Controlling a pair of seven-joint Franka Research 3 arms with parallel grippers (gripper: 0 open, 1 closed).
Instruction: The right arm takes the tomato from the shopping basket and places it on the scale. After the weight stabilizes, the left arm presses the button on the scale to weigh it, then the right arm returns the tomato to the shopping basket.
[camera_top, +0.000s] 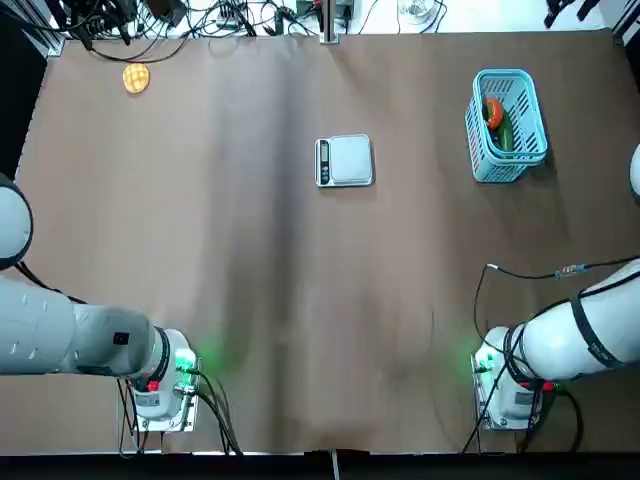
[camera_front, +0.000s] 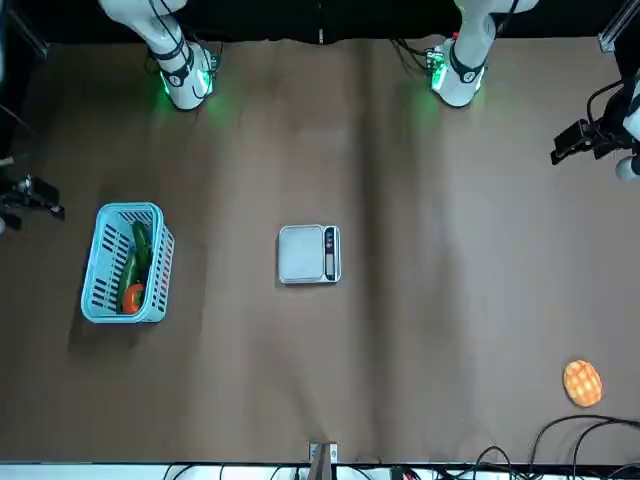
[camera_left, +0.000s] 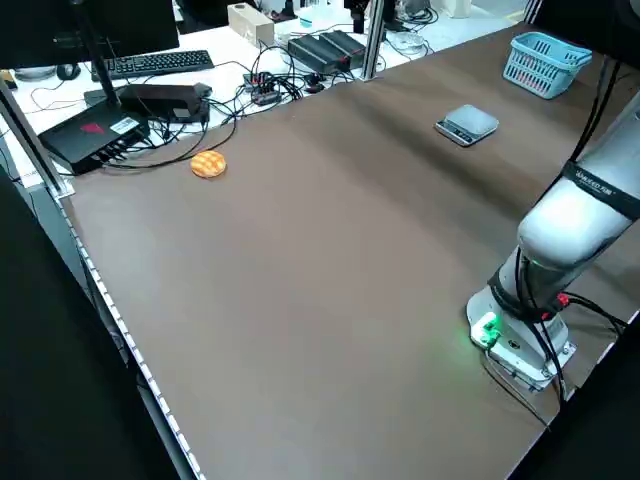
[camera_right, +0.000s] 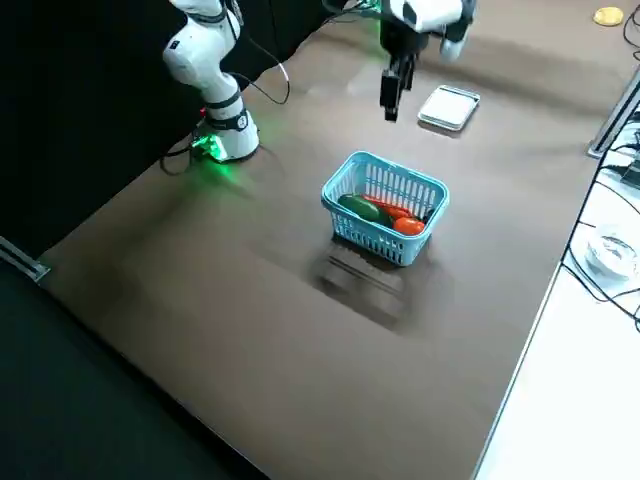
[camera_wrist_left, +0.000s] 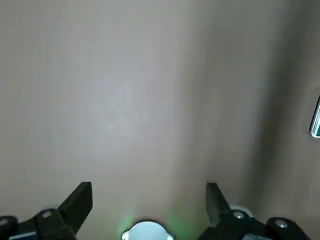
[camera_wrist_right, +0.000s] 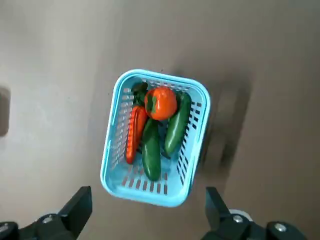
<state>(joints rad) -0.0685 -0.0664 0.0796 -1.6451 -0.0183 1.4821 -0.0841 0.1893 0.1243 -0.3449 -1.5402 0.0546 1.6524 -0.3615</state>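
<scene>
The round orange-red tomato (camera_wrist_right: 160, 103) with its dark green calyx is lying in the light-blue slotted plastic shopping basket (camera_wrist_right: 118, 107), on top of two long green peppers or cucumbers (camera_wrist_right: 151, 150) and beside a slim red-orange chilli or carrot (camera_wrist_right: 133, 132). The small silver kitchen scale (camera_top: 345, 160) with its dark button strip (camera_top: 323, 160) is being left bare at the middle of the brown table (camera_top: 250, 300), well apart from the basket. This arrangement is being judged to fit either end of the task: the tomato waiting to be lifted out, or already weighed and returned; the pictures are not settling which. The right gripper (camera_wrist_right: 147, 207) is being held high above the basket with its fingers spread and gripping nothing. The left gripper (camera_wrist_left: 148, 202), likewise spread and empty, is being held over bare table. The tomato's skin is looking smooth, glossy and unbruised. A round yellow-orange bun (camera_top: 136, 77) is lying at a far corner.
</scene>
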